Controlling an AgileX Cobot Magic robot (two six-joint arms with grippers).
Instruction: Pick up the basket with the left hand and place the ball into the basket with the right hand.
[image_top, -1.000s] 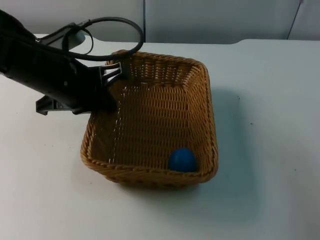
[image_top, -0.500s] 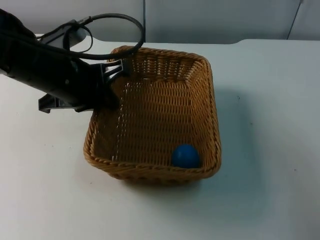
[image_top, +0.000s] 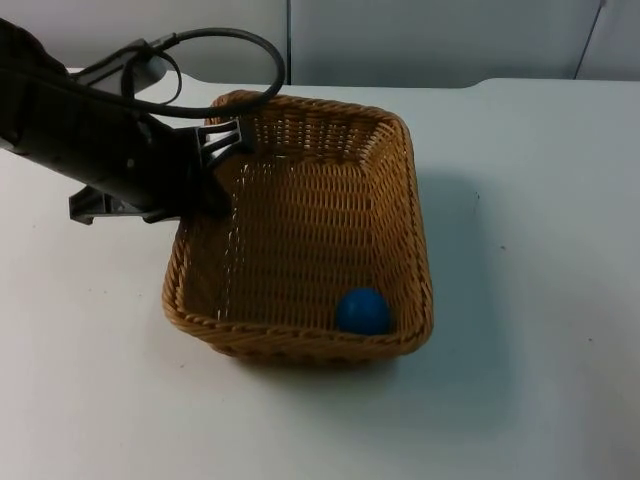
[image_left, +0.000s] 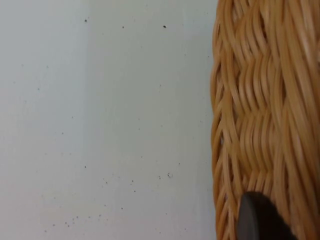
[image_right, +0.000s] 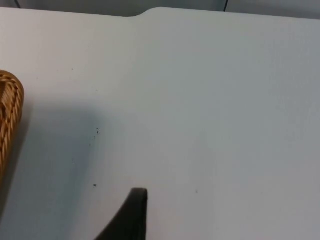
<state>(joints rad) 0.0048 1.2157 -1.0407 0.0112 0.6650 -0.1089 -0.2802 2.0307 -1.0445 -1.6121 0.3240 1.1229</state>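
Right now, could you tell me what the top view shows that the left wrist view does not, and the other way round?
Top view alone: the blue ball lying inside the basket near its front wall, and the left gripper clamped on the basket's left rim.

Left wrist view alone: a close look at the weave of the basket's outer wall, with a black fingertip against it and small dark specks on the table beside it.

Both: the wicker basket and the white table.
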